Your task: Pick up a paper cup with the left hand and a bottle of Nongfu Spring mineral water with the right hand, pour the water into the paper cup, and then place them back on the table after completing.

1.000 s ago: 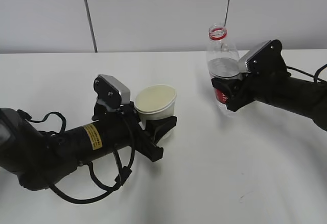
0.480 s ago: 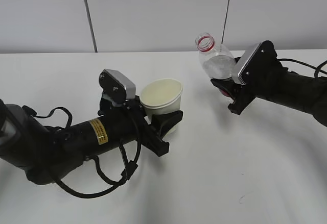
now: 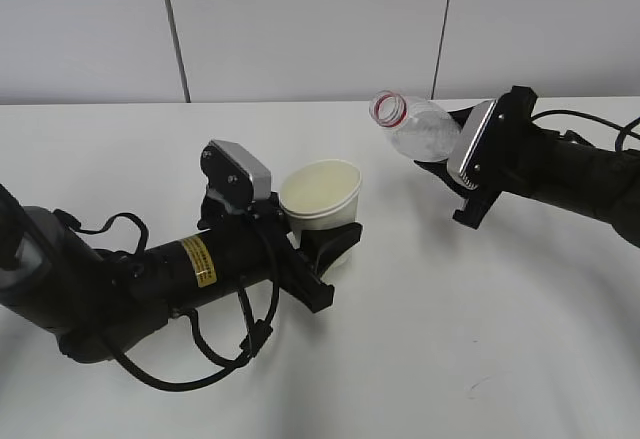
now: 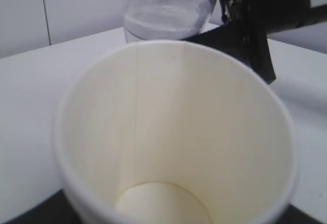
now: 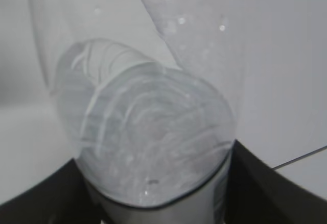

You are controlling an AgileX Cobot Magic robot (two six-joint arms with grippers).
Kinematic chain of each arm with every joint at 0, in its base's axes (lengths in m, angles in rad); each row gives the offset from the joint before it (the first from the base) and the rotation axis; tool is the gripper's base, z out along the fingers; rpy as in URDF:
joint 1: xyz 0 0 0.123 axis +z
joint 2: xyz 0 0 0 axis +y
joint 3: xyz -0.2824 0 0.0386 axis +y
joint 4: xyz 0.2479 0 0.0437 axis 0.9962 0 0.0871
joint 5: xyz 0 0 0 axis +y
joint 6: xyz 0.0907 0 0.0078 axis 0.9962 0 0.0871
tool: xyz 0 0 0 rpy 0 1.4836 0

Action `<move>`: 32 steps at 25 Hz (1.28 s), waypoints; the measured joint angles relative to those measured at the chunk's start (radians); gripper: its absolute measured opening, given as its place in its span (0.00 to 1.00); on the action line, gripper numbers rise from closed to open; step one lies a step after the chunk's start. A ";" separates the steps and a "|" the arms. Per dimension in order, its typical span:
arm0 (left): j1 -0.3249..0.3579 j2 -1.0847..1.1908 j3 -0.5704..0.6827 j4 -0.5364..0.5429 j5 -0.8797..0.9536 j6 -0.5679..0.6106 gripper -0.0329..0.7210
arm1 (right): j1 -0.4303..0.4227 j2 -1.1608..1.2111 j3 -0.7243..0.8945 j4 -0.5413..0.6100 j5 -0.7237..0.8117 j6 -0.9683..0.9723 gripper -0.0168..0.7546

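My left gripper [image 3: 325, 249], on the arm with the yellow sticker, is shut on a white paper cup [image 3: 320, 194] and holds it upright above the table [image 3: 430, 339]. The cup [image 4: 173, 132] fills the left wrist view and looks dry inside. My right gripper [image 3: 455, 174] is shut on the clear mineral water bottle [image 3: 415, 129], uncapped with a red neck ring. The bottle is tilted, its mouth pointing left, up and to the right of the cup, apart from it. In the right wrist view the water [image 5: 153, 137] lies slanted inside the bottle [image 5: 138, 55].
A white wall with dark vertical seams [image 3: 173, 29] stands behind the table. Black cables [image 3: 210, 359] loop under the left arm. The right arm's cable [image 3: 580, 119] trails off at the right.
My right gripper has lifted the bottle and tipped it from upright to steeply leftward, moving its mouth toward the cup. My left arm has shifted the cup slightly right.
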 joint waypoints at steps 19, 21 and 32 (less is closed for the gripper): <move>0.000 0.054 -0.006 0.036 0.004 0.000 0.52 | 0.019 0.000 -0.002 0.056 -0.031 -0.300 0.59; 0.000 0.054 -0.006 0.045 0.004 0.000 0.52 | 0.034 0.000 -0.002 0.088 -0.031 -0.344 0.59; 0.000 0.054 -0.006 0.052 0.004 0.000 0.52 | 0.047 0.000 -0.002 0.117 -0.043 -0.466 0.59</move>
